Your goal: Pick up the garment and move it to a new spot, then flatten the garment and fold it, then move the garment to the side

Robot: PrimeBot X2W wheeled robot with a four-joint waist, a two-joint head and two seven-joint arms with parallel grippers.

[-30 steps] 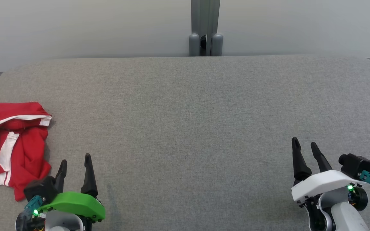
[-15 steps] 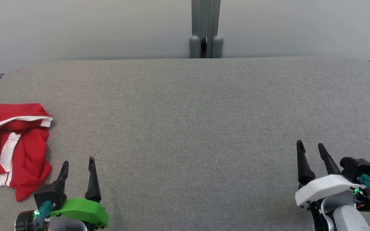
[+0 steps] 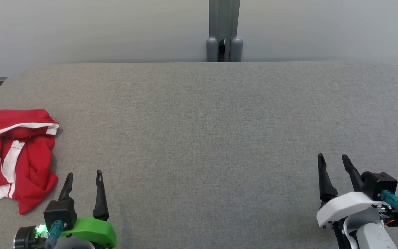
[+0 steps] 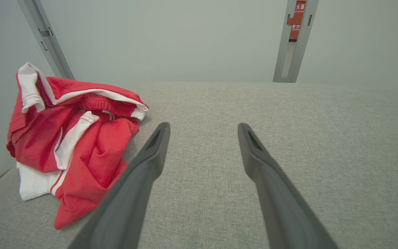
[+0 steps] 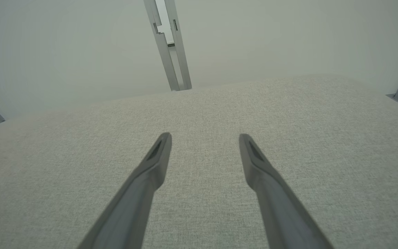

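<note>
Since the crumpled red garment [image 3: 14,155] lies unlifted at nine o'clock on the grey table [image 3: 199,121], the left gripper [image 3: 84,173] sits just beside it at seven, fingers parted and empty, probably to reach it, while the right gripper [image 3: 332,156] rests equally parted and empty at five.

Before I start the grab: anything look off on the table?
Only the red garment: it lies crumpled in a heap near the table's left edge, beside the open left tool. Nothing else stands out.

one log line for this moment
stage: pre-grasp | garment: crumpled, far left of table | left gripper: open, beside garment | right gripper: open, empty
</note>
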